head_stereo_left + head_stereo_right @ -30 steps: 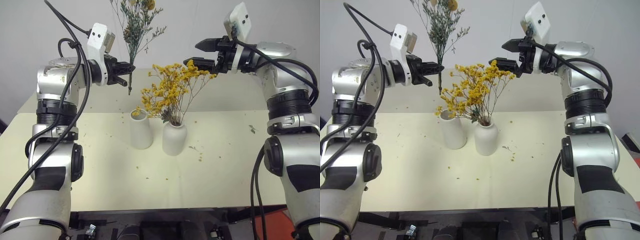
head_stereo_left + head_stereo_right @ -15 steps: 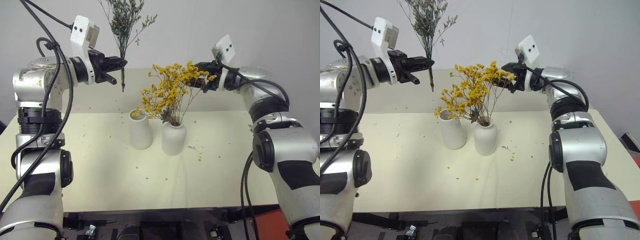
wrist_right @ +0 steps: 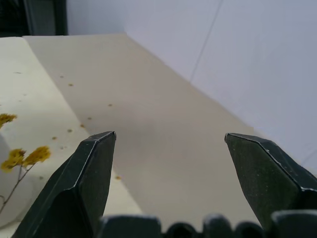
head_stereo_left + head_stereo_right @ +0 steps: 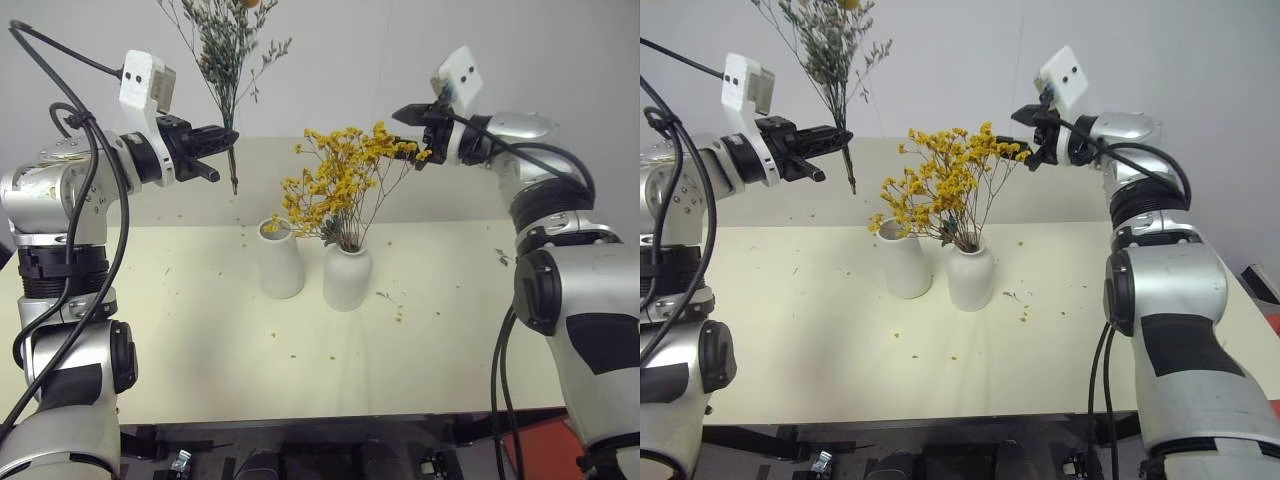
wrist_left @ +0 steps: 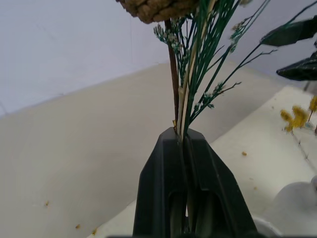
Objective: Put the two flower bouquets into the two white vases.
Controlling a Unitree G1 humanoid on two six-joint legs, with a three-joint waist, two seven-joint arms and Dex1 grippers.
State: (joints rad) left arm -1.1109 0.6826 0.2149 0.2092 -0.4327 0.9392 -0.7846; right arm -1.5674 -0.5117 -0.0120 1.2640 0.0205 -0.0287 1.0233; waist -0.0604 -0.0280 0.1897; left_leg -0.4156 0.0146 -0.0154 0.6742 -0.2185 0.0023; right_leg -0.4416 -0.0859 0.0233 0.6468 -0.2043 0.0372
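The yellow-orange bouquet (image 4: 340, 185) stands in the round, narrow-necked white vase (image 4: 347, 277). Just to its left is the taller white vase (image 4: 281, 260), its mouth open and with nothing in it. My left gripper (image 4: 228, 137) is shut on the stems of the grey-green bouquet (image 4: 225, 45) and holds it upright, up and to the left of the taller vase; the stem ends hang free below the fingers. The left wrist view shows the fingers (image 5: 163, 168) pinching those stems (image 5: 185, 99). My right gripper (image 4: 405, 132) is open, level, at the upper right edge of the yellow blossoms, holding nothing.
Both vases stand mid-table on the pale yellow tabletop (image 4: 200, 330). Fallen petals and crumbs (image 4: 400, 318) lie scattered around them. A second table surface and a plain wall lie behind. There is free tabletop on both sides and in front of the vases.
My left gripper has drawn back and to the left with the grey-green bouquet. My right arm has stretched forward and its open gripper has sunk a little, to the yellow blossoms' edge.
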